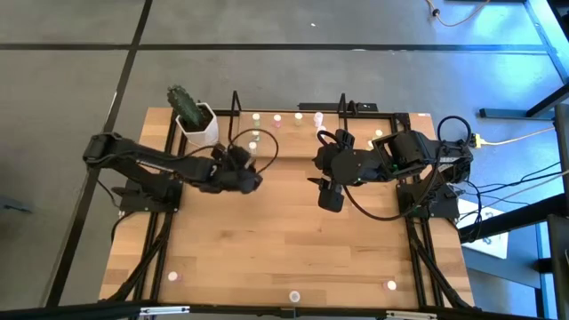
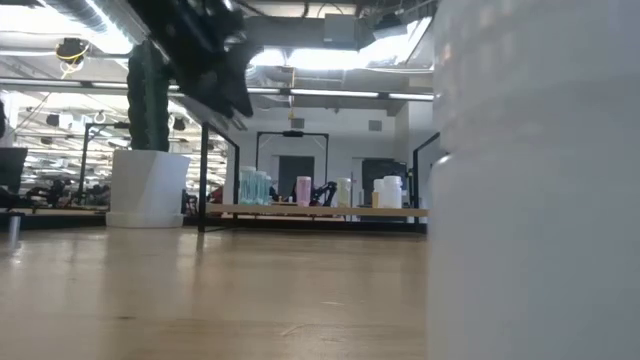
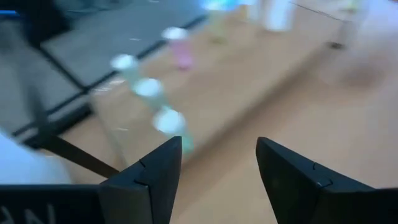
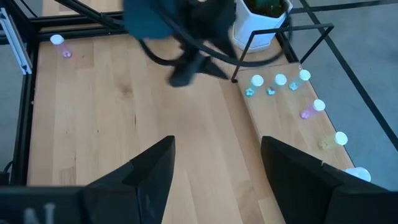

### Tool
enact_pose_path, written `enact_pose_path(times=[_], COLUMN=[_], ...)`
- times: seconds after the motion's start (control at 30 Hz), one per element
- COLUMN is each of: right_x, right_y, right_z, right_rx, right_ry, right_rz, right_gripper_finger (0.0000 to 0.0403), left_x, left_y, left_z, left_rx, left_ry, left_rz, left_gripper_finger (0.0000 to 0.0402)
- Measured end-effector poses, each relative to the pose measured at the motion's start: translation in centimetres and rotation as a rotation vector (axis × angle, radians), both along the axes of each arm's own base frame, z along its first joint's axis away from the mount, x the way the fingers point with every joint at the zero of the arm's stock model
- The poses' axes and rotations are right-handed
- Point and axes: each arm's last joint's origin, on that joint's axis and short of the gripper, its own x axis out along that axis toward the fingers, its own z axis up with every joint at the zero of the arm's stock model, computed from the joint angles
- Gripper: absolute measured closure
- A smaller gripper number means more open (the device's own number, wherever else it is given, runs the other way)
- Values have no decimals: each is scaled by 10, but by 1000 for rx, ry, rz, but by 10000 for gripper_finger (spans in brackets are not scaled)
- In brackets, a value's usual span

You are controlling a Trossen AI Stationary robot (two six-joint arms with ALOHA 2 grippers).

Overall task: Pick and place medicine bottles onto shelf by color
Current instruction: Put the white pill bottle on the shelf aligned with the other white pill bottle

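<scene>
From above, three medicine bottles (image 1: pixel 294 296) stand along the table's (image 1: pixel 267 240) near edge; most of the rest line the shelf (image 1: pixel 293 120) at the far edge. The low view is half blocked. Left gripper (image 3: pixel 217 171) and right gripper (image 4: pixel 214 165) hover open, empty.

matt pale wooden table (image 1: pixel 284 240), thin black-wire shelf (image 1: pixel 233 105).
</scene>
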Motion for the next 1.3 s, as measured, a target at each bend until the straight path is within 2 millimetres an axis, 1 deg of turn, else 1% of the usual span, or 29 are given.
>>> enact_pose_path(times=[0.13,0.3,0.5,0.67,0.83,1.03,1.13,1.17,1.3], right_x=[0,1,1,1,2,5,7,7,3], right_y=[0,0,0,0,1,0,1,2,6], right_z=[0,1,1,1,2,5,7,7,2], right_rx=[1,3,3,6,5,-42,27,52,130], right_ry=[-3,-8,-9,-20,-27,-54,-99,-96,-12], right_rz=[0,0,0,0,3,54,14,24,114], right_gripper_finger=[163,163,163,163,163,163,163,163,163], left_x=[-16,-41,-67,-80,-89,-96,-98,-98,-99], left_y=[-23,-50,-80,-98,-108,-116,-118,-119,-120], left_z=[13,23,27,24,23,23,23,23,23], left_rx=[-91,-174,-247,-307,-380,-407,-419,-426,-444], left_ry=[-1,40,108,184,179,159,148,143,128], left_rz=[-168,-353,-549,-673,-669,-662,-652,-648,-629], left_gripper_finger=[202,202,201,202,202,201,202,202,201])
